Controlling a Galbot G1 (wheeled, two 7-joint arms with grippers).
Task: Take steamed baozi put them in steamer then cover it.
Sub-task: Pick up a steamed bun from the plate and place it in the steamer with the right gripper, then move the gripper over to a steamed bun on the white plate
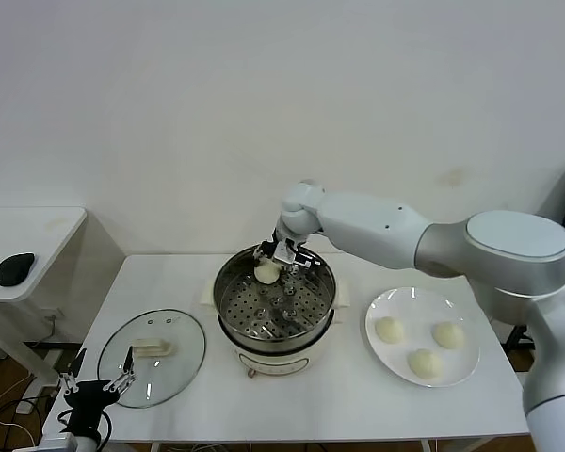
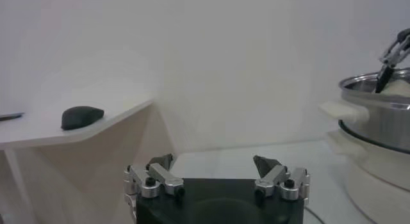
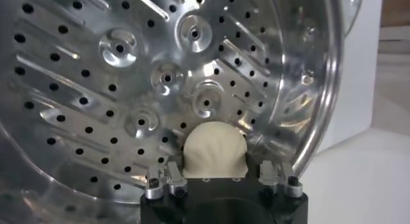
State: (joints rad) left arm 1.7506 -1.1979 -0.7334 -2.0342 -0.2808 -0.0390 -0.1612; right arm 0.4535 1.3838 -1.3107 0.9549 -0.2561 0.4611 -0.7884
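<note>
At the near left edge of the white counter (image 1: 358, 395), the left gripper (image 1: 96, 382) hangs low with its fingers (image 2: 161, 162) spread wide and nothing between them. Just beyond it the glass cover (image 1: 152, 357) lies flat on the counter, cream-white bar handle (image 1: 153, 347) up, to the left of the steamer and apart from it.

On the near right side sits a white plate (image 1: 383, 353) carrying three steamed baozi (image 1: 424, 362) in a loose cluster, none touching another.

In the middle of the counter stands the steamer (image 1: 276, 311), a shiny steel pot on a cream-white base (image 1: 268, 360), uncovered, with its perforated tray (image 3: 115, 84) bare apart from one bun. A cream-white side handle (image 2: 344, 110) shows in the left wrist view.

At the far rim of the pot, the right gripper (image 1: 277, 256) reaches down into the steamer from the right arm (image 1: 424, 240), which crosses above the plate. Its fingers are around the fourth baozi (image 3: 214, 149), which is at the tray's back edge close to the pot wall; whether the bun rests on the tray or hangs just above it cannot be told.

Farther left, a separate side table (image 1: 38, 231) holds a dark computer mouse (image 1: 16, 267).
</note>
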